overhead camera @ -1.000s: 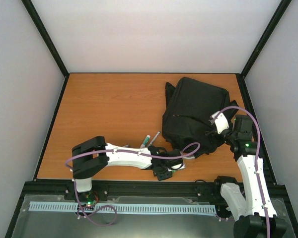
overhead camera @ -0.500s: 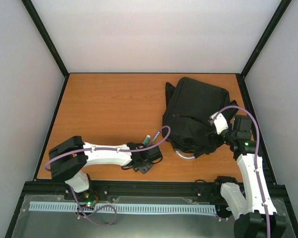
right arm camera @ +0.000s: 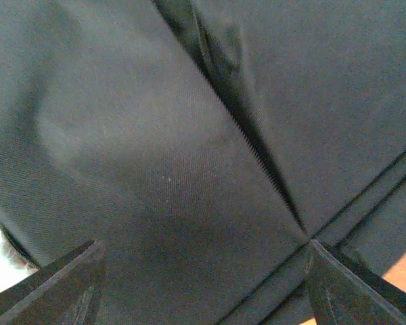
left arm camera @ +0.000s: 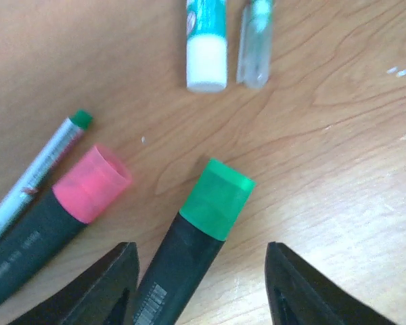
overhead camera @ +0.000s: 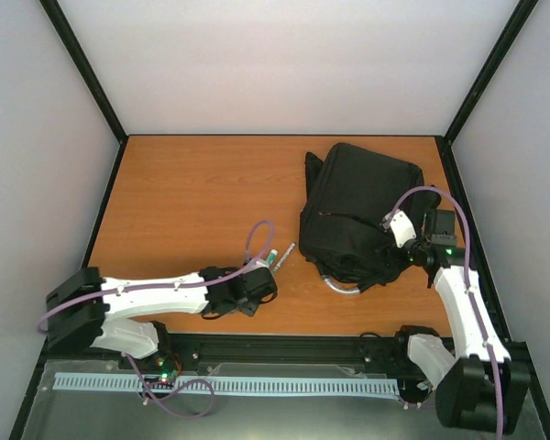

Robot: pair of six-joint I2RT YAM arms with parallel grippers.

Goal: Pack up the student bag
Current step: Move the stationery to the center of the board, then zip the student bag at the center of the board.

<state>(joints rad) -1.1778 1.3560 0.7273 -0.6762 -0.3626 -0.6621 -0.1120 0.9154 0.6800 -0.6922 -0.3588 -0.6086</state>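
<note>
The student bag point(overhead camera: 357, 213) is a big black backpack lying at the right rear of the table, its grey loop handle point(overhead camera: 340, 286) toward the front. In the right wrist view its black fabric and a zip line point(right arm camera: 257, 152) fill the frame. My right gripper point(overhead camera: 401, 240) point(right arm camera: 203, 288) stands open right over that fabric. My left gripper point(overhead camera: 254, 291) point(left arm camera: 199, 288) is open low over the table. A green-capped highlighter point(left arm camera: 206, 217) lies between its jaws, close to the left finger point(left arm camera: 115, 288), ungripped.
A pink-capped highlighter point(left arm camera: 68, 210) and a thin green-tipped pen point(left arm camera: 44, 166) lie left of the green one. A teal-and-white stick point(left arm camera: 206, 40) point(overhead camera: 271, 258) and a clear tube point(left arm camera: 255, 40) point(overhead camera: 285, 253) lie beyond. Black frame rails border the table.
My left arm has drawn back leftward from the bag's front corner to the pens, and its jaws have opened. My right gripper has shifted slightly on the bag.
</note>
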